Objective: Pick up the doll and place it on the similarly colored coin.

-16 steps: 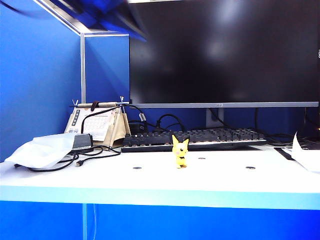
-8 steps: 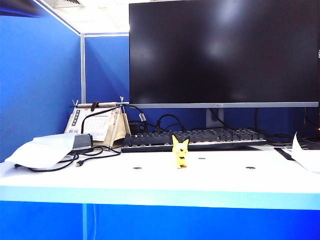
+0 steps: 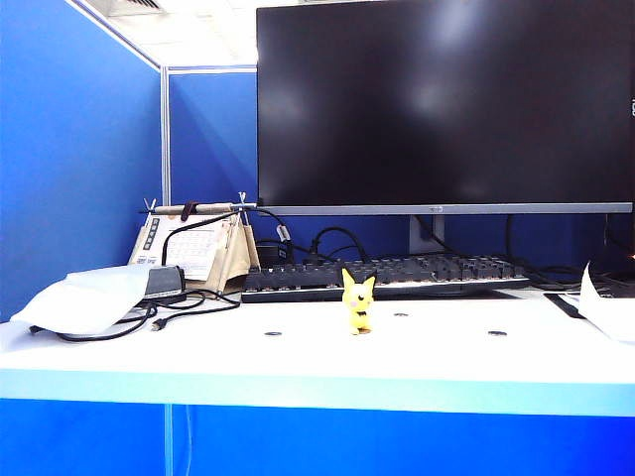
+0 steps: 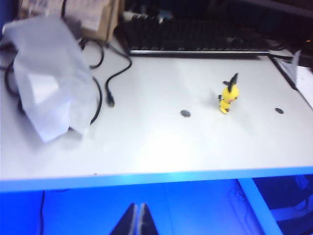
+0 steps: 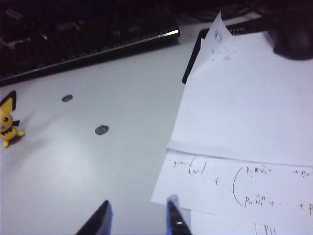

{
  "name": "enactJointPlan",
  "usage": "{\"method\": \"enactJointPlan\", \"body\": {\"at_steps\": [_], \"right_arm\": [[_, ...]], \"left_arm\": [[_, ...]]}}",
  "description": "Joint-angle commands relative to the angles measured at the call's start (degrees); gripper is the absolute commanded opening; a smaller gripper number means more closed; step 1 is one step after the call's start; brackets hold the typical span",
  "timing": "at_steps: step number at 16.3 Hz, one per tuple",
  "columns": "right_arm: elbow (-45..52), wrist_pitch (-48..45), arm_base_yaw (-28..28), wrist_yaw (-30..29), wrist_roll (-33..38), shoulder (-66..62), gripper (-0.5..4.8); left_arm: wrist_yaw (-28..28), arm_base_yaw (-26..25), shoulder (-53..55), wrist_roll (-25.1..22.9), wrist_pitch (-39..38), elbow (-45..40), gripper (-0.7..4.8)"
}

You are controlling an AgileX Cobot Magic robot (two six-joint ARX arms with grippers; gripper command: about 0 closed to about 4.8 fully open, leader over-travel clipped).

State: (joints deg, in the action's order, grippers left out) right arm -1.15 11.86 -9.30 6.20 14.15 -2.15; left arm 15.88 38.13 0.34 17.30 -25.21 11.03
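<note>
The doll (image 3: 358, 303) stands upright mid-desk, at six o'clock from the keyboard (image 3: 387, 275); a brownish-gold coin visible beneath it, so judge placement verified; left gripper (image 4: 137, 221) pinched empty off the desk's front edge; right gripper (image 5: 137, 215) spread over papers (image 5: 244, 127).

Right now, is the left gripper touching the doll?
Apart. In the left wrist view the left gripper, fingers shut, hangs off the table's front edge, with bare table between it and the doll. The exterior view shows the doll standing alone.
</note>
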Motion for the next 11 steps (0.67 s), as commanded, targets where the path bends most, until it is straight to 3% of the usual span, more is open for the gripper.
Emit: {"method": "enactJointPlan", "body": {"at_steps": [1, 5, 11], "right_arm": [[-0.1, 0.4, -0.1, 0.2, 0.2, 0.2, 1.48], [-0.1, 0.4, -0.1, 0.2, 0.2, 0.2, 1.48], [-0.1, 0.4, -0.1, 0.2, 0.2, 0.2, 1.48]], "left_arm": [[2.6, 0.0, 0.0, 2.0, 0.6, -2.2, 0.21], [8.3, 0.0, 0.0, 3.8, 0.5, -6.4, 0.21], [7.2, 0.0, 0.0, 4.3, 0.4, -6.4, 0.22]]}}
